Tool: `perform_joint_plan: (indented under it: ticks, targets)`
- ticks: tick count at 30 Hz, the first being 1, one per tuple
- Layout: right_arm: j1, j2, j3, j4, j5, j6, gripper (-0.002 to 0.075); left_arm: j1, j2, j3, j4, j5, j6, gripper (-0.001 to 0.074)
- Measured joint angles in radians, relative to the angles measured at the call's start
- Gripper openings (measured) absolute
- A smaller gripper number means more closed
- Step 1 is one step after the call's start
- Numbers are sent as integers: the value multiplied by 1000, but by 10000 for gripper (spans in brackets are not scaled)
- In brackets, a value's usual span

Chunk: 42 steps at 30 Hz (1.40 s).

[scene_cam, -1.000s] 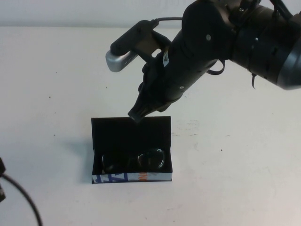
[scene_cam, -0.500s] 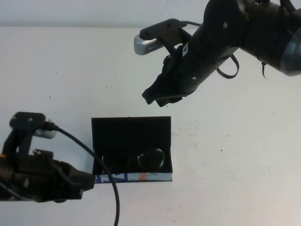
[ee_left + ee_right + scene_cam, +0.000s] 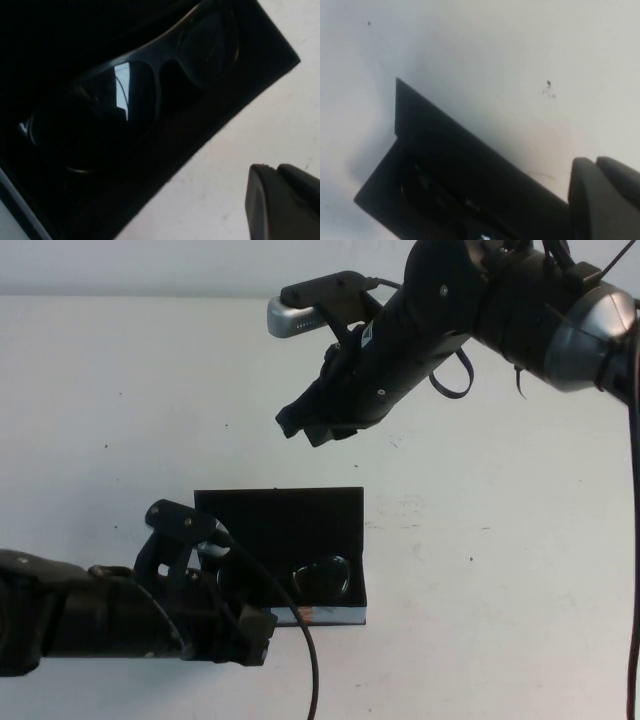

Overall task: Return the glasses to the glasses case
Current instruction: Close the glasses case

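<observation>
Now | step: dark rectangular-framed glasses [image 3: 318, 578] lie inside open black box-shaped glasses case [image 3: 280, 512], lower centre, lid upright | right pincer [image 3: 300, 426] together, empty, above the lid | left pincer [image 3: 258, 630] at case front, shut, empty | next, likely: close lid.

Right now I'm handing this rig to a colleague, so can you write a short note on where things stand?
Right gripper: jaws shut, empty, raised over the table behind the glasses case.
Left gripper: low at the case's front edge, on its left part; nothing seen held.
Glasses: lying inside the case, lenses facing up.
Case: open, lid upright at the back, sitting on the white table.
Done: glasses are in the case.
Left: lid not yet closed, if that is wanted; then pull both arms away.
</observation>
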Motion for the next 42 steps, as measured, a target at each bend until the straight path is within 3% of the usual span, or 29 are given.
perform_joint_plan:
  ticks: [11,31,42]
  targets:
    - [-29,62,-55,39,-10,4,-12,-2,126,0,-199,-43,257,-5]
    - [-38,161,-62,86,-150,4,-11,-2,186,-12,-231,-37,345,-5]
    - [-39,216,-62,128,-95,-29,-11,-2,187,-12,-231,-37,349,-5]
